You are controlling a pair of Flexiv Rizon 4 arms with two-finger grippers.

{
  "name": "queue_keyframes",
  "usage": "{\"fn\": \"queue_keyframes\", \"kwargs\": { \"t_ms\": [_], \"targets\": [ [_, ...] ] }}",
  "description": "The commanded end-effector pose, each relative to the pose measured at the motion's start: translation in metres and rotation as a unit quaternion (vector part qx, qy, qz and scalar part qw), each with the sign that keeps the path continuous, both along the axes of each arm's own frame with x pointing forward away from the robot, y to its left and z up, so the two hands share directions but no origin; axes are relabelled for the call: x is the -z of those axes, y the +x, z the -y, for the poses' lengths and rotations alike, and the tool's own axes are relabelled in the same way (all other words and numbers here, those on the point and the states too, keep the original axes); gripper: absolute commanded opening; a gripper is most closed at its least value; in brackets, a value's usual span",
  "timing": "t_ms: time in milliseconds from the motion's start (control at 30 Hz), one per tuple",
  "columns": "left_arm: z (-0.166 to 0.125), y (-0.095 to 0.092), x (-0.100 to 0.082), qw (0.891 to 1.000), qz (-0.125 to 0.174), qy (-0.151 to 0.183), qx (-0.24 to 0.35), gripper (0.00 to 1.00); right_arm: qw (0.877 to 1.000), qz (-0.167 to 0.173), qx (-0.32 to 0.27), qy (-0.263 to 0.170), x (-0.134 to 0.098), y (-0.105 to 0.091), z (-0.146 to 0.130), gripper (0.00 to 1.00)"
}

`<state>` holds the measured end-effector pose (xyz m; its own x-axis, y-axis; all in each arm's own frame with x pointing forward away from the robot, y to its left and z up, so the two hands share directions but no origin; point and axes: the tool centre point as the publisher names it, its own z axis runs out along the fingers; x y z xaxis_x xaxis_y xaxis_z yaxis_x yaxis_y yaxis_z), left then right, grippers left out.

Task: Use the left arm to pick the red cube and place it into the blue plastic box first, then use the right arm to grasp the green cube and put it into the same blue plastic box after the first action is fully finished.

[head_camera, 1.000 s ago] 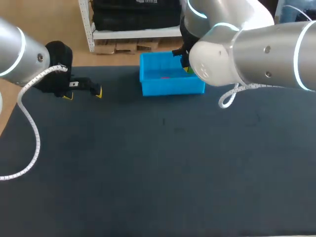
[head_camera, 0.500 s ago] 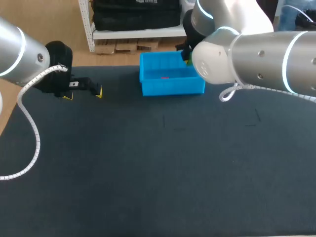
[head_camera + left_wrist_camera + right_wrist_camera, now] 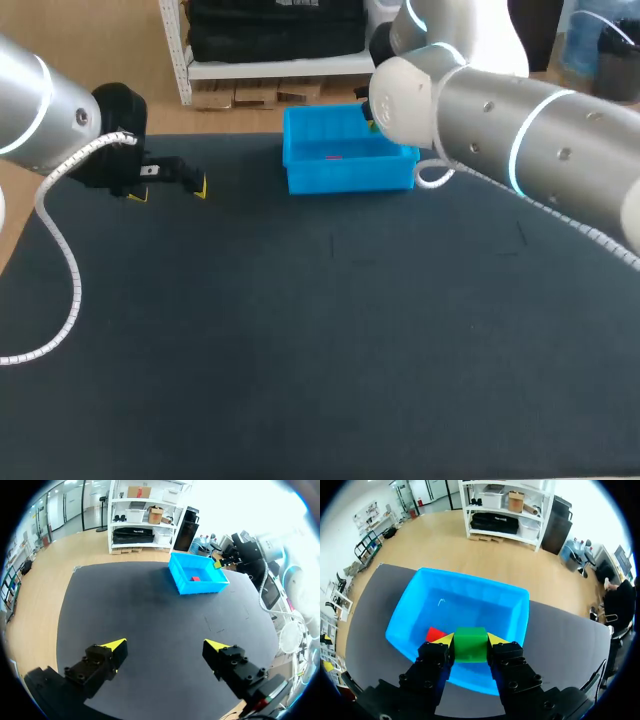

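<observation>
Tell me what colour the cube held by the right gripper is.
Green. The cube shows best in the right wrist view.

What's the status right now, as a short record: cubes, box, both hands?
red cube: lying inside the blue box
green cube: held over the box, not released
right hand: shut on the green cube
left hand: open, empty, above the table, away from the box
step: first done, second under way
</observation>
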<state>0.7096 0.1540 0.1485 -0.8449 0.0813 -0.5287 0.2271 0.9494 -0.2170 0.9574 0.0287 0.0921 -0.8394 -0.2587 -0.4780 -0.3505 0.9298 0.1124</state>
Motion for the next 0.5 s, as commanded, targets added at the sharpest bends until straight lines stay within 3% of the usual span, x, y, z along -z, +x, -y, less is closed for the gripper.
{"fn": "queue_keyframes", "kwargs": {
  "t_ms": [33,500],
  "targets": [
    [0.0,0.001,0.001,1.0,0.001,-0.001,0.0,1.0,0.999,-0.049,-0.011,-0.009,0.006,0.032,-0.01,0.0],
    [0.0,0.001,0.001,1.0,0.001,-0.001,0.0,1.0,0.996,-0.09,-0.016,0.011,0.023,0.041,-0.011,0.0]
  ]
}}
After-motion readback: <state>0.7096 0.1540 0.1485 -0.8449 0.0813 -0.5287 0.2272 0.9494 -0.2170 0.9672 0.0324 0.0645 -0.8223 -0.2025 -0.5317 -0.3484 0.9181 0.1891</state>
